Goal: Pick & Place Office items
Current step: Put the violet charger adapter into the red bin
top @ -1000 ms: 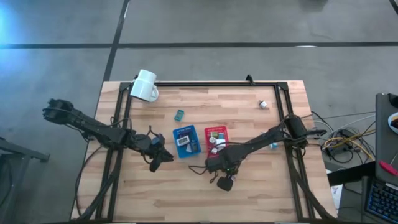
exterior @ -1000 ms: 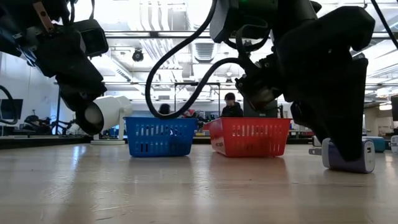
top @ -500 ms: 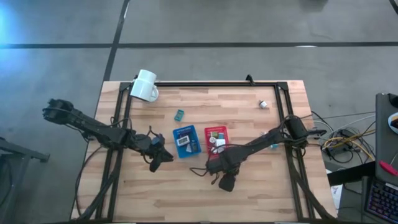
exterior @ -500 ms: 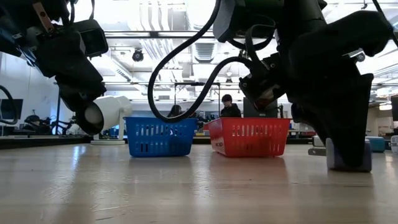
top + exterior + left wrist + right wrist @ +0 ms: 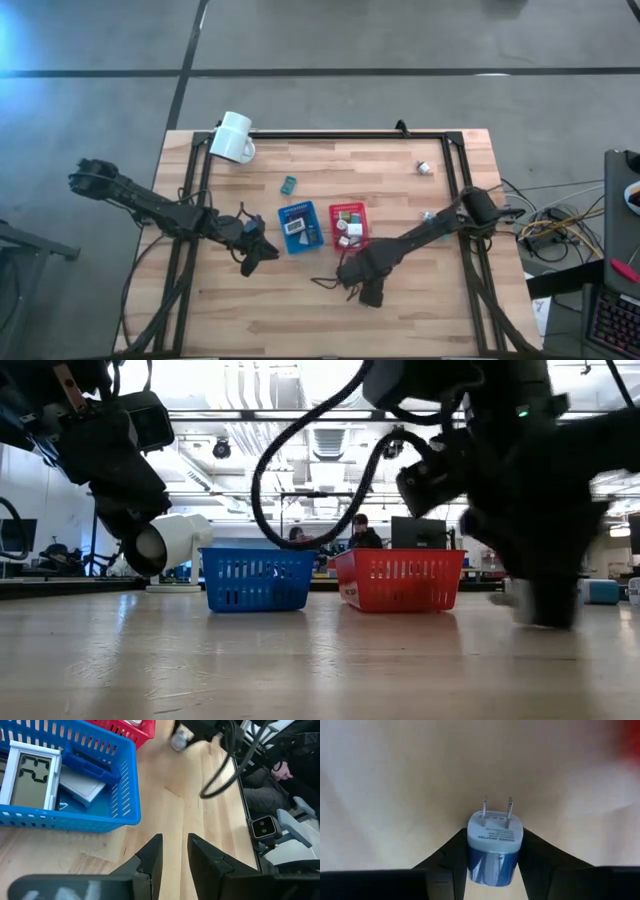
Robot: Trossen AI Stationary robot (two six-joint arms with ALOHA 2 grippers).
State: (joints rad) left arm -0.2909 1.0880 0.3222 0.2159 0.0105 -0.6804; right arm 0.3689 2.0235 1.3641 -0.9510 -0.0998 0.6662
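Right wrist view gives you the only clear look at the catch: a small blue and white plug adapter, prongs pointing away, sits clamped between the right gripper's two dark fingers. From the high view that same adapter is hidden under the right gripper, which sits just in front of the red tray, toward the table's near edge. In the low view the gripper is a dark blur and you cannot make out the adapter there at all.

A second ago the purple-blue adapter stood on the wood between open fingers; since then the fingers have closed in on it and the arm has shifted slightly.

Your left gripper has not moved: it hangs to the left of the blue tray, jaws narrow with a slim gap and nothing between them, as the left wrist view shows. That view cuts off the blue tray, where a white display piece lies beside a dark blue flat item.

Loose pieces lie well apart from the red tray: a teal one behind the blue tray, a white one toward the far right corner. Bare wood lies open along the near edge on both sides of the right gripper. The white mug rests at the far left corner.
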